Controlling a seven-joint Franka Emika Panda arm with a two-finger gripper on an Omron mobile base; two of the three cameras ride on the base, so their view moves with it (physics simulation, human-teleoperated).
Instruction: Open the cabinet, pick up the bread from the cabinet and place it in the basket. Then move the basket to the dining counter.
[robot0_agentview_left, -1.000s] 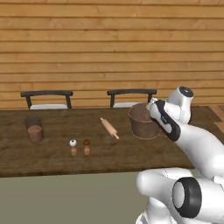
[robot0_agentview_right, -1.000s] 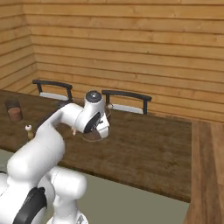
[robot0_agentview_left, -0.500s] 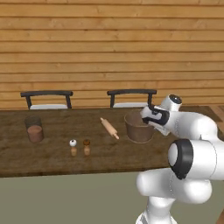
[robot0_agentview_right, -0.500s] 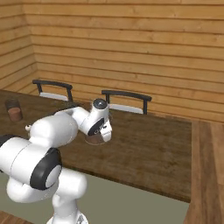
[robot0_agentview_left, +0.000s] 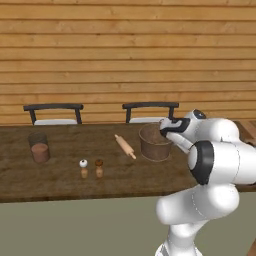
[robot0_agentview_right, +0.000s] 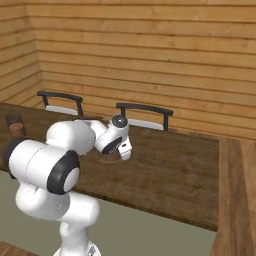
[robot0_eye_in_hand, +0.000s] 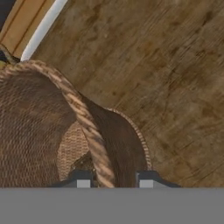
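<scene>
The round brown basket (robot0_agentview_left: 155, 142) stands on the dark wood dining counter (robot0_agentview_left: 65, 180), right of its middle. My gripper (robot0_agentview_left: 166, 131) hangs over the basket's near right rim. In the hand view my gripper (robot0_eye_in_hand: 113, 177) is open and straddles the woven rim (robot0_eye_in_hand: 94, 140): one fingertip (robot0_eye_in_hand: 81, 178) is inside the basket and the other is outside its wall, both apart from the rim. The basket's inside is in shadow and I cannot make out bread there. From the right, the basket (robot0_agentview_right: 106, 157) is mostly hidden behind my hand. The cabinet is out of view.
On the counter, left of the basket, lie a rolling pin (robot0_agentview_left: 125, 146), two small shakers (robot0_agentview_left: 84, 168), and a clear cup with brown contents (robot0_agentview_left: 39, 147). Two dark chairs (robot0_agentview_left: 150, 111) stand behind it against the plank wall. The counter ends at the right (robot0_agentview_right: 235, 180).
The basket has shifted slightly left and lower, then stopped on the counter. My arm has folded back, with its elbow now large in front of both base cameras.
</scene>
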